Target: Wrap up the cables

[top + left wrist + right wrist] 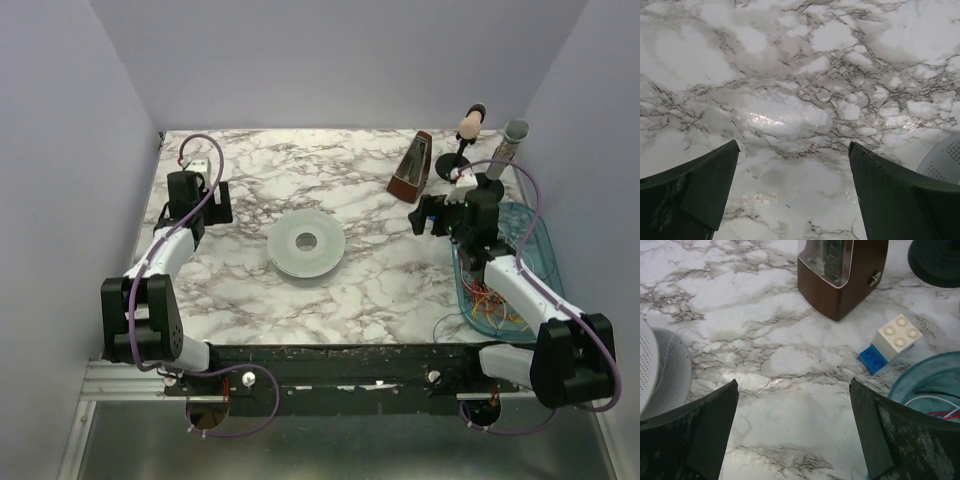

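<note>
The cables (490,300) are a tangle of thin red, orange, yellow and green wires lying in a translucent blue tray (538,245) at the right. A few strands (941,413) show inside the tray's rim (920,377) in the right wrist view. A white round spool (306,243) lies flat at the table's middle. My right gripper (426,215) is open and empty over bare marble, left of the tray; its jaws (793,387) stand wide apart. My left gripper (220,204) is open and empty at the back left, also over bare marble (793,150).
A brown metronome (410,168) stands at the back right, with two microphones on black stands (470,125) (510,140) to its right. A white and blue toy brick (890,342) lies between the metronome (840,275) and the tray. The spool's edge (660,370) shows left.
</note>
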`<action>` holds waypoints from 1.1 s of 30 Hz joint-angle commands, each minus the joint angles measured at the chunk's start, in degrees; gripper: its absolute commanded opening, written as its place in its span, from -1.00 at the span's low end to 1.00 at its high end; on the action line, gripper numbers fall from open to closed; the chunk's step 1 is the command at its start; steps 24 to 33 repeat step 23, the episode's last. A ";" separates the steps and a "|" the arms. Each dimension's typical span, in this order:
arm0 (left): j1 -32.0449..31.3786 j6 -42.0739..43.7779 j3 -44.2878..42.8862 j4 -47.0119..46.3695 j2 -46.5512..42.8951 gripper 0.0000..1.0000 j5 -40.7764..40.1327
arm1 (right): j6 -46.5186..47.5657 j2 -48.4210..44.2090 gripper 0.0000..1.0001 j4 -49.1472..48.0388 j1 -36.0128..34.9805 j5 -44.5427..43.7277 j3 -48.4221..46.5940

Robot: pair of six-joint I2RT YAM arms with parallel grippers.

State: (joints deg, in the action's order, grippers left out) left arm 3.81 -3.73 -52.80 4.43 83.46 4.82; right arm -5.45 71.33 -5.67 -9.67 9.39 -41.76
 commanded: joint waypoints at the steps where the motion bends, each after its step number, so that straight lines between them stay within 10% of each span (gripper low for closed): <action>1: 0.58 -1.55 5.06 -7.23 -3.21 0.98 -8.86 | 1.32 -5.84 1.00 -12.95 1.23 -3.67 8.69; 33: 0.58 -4.18 14.22 -16.03 -3.57 0.98 -10.79 | 0.44 -8.67 1.00 -27.11 6.51 -6.75 23.65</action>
